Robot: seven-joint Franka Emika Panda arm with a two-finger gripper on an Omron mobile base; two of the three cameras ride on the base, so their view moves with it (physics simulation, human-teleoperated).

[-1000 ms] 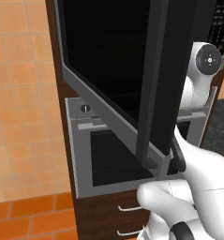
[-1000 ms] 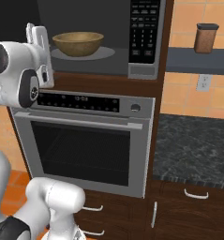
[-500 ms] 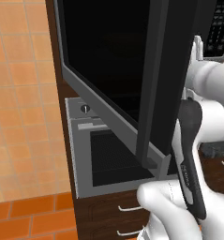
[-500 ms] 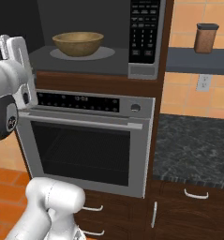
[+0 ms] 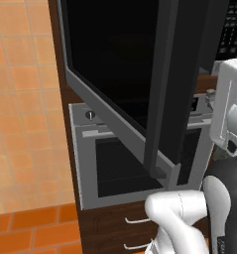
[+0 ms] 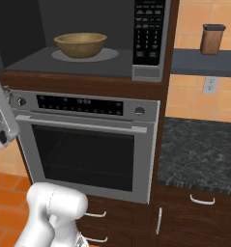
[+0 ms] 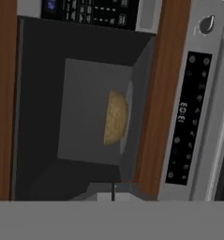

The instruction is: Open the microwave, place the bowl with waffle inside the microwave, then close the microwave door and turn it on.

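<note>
Black microwave door (image 5: 140,74) open, left view | bowl (image 6: 80,45) inside, right view | finger opening unclear

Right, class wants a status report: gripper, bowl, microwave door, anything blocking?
Gripper state: cannot tell. Bowl sits on the turntable inside microwave. Microwave door swung wide open. Nothing seen blocking the door's swing.

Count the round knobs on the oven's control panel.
2. One oven knob sits at the left end of the panel, the other oven knob at the right end, with the dark display strip between them. None looks hidden in the right base view.
</note>
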